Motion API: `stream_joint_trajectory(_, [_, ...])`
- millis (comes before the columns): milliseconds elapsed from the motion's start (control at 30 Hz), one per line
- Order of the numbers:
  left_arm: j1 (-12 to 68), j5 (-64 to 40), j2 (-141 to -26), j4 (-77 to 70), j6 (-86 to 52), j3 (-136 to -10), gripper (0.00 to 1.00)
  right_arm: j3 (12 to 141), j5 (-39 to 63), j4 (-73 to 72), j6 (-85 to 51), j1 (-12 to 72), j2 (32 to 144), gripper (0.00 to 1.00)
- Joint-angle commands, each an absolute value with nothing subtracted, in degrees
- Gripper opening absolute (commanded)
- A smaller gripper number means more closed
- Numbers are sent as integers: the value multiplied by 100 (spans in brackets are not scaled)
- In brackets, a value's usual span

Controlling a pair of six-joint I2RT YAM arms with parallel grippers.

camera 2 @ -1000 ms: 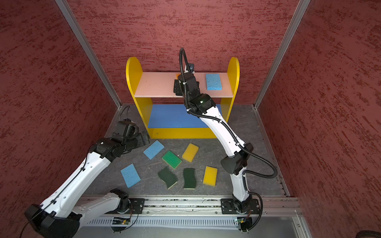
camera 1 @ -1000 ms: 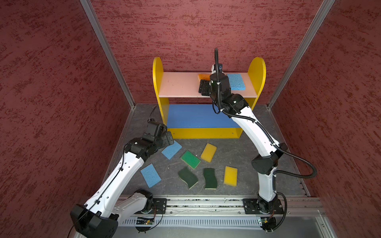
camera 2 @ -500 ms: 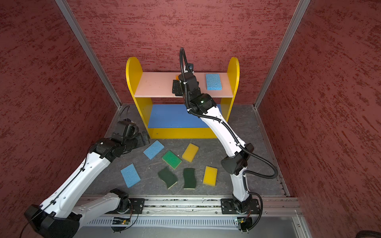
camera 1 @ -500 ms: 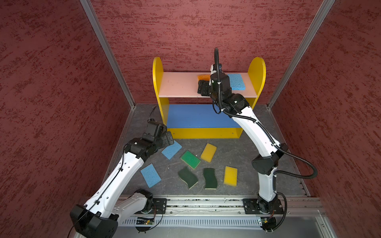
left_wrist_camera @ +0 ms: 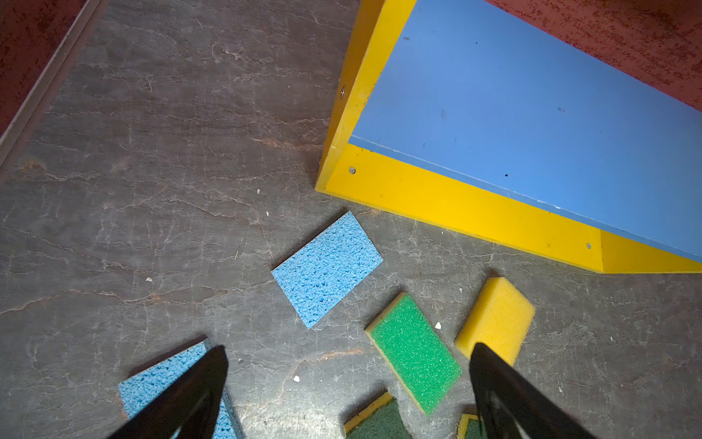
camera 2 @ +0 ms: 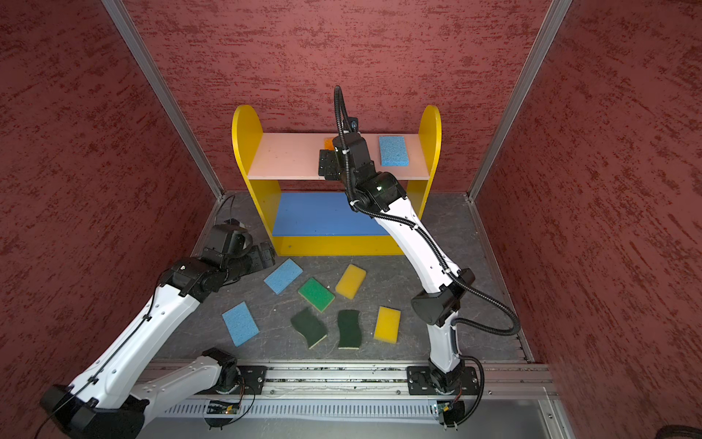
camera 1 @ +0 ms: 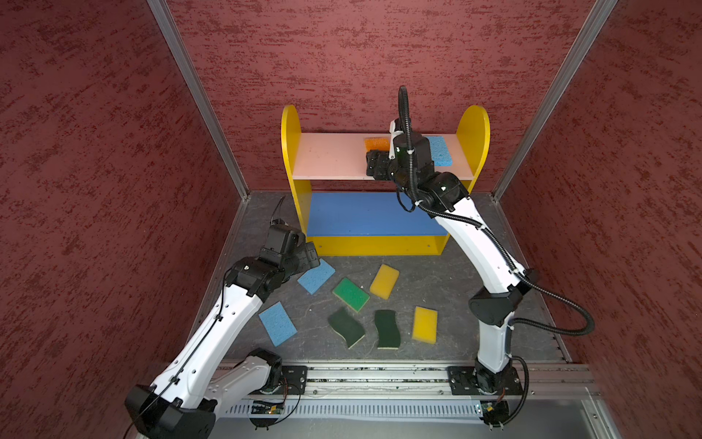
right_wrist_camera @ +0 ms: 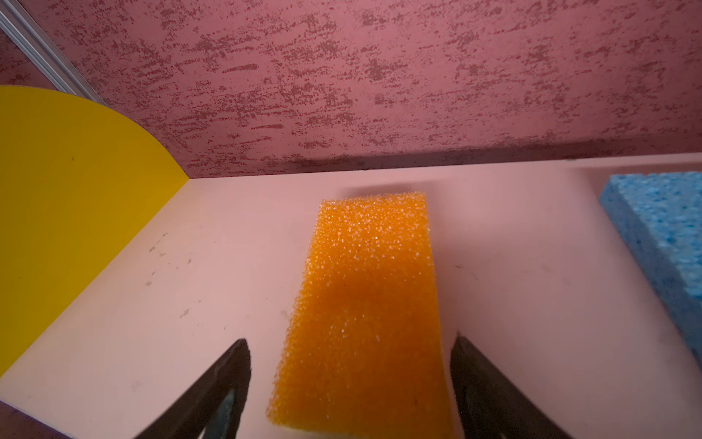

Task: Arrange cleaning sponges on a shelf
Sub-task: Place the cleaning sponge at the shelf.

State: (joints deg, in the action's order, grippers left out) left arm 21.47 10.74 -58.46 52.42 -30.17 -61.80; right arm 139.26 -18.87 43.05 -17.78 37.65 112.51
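Down on the dark floor point(left_wrist_camera: 152, 152) in front of me, the left gripper point(left_wrist_camera: 348, 347) hangs with its claw spread wide and empty above the near blue sponge point(camera 1: 316, 276), just short of the shelf point(camera 1: 374, 245). My read: that's its next pick, so it wants to line up across the short sides, drop straight down and squeeze gently, because foam gives.

Further back, up on the pink top board point(camera 1: 330, 156), the right gripper point(right_wrist_camera: 350, 339) is spread too, one finger each side of the orange sponge point(right_wrist_camera: 364, 304). The sponge lies flat on the board, pinched by nothing. That looks like a placement finishing. The clean exit is straight back and slightly up, so neither finger drags the foam toward the front edge.

Now the tally, front to back. On the floor:
- the front blue sponge point(camera 1: 277, 324)
- two dark green wavy sponges point(camera 1: 346, 327) point(camera 1: 387, 329)
- the front yellow sponge point(camera 1: 424, 325)
- the bright green sponge point(camera 1: 351, 294)
- the far yellow sponge point(camera 1: 384, 281)
- that near blue one

Seven down here. On the pink board: the orange one and the shelved blue sponge point(camera 2: 394, 151), apart from each other. That's two placed, nine altogether. The blue middle board point(camera 1: 364, 213) holds none.
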Motion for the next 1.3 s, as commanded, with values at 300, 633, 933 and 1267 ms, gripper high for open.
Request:
stream_joint_trajectory(300, [2117, 1090, -5705, 5227, -3067, -6101, 99, 14070, -1446, 4322, -1698, 3713, 11085, 82])
stream_joint_trajectory(633, [2109, 1107, -5643, 5273, -3055, -6075, 99, 14074, -1501, 4357, -1742, 3719, 11033, 82])
stream_joint_trajectory(933, [2117, 1123, -5597, 5394, -2933, -6065, 99, 14065, -1683, 4719, -1507, 3726, 10654, 90])
stream_joint_trajectory(1267, [2112, 1079, -5320, 5594, -2981, -5727, 99, 12598, -1113, 4305, -1617, 3726, 9464, 99])
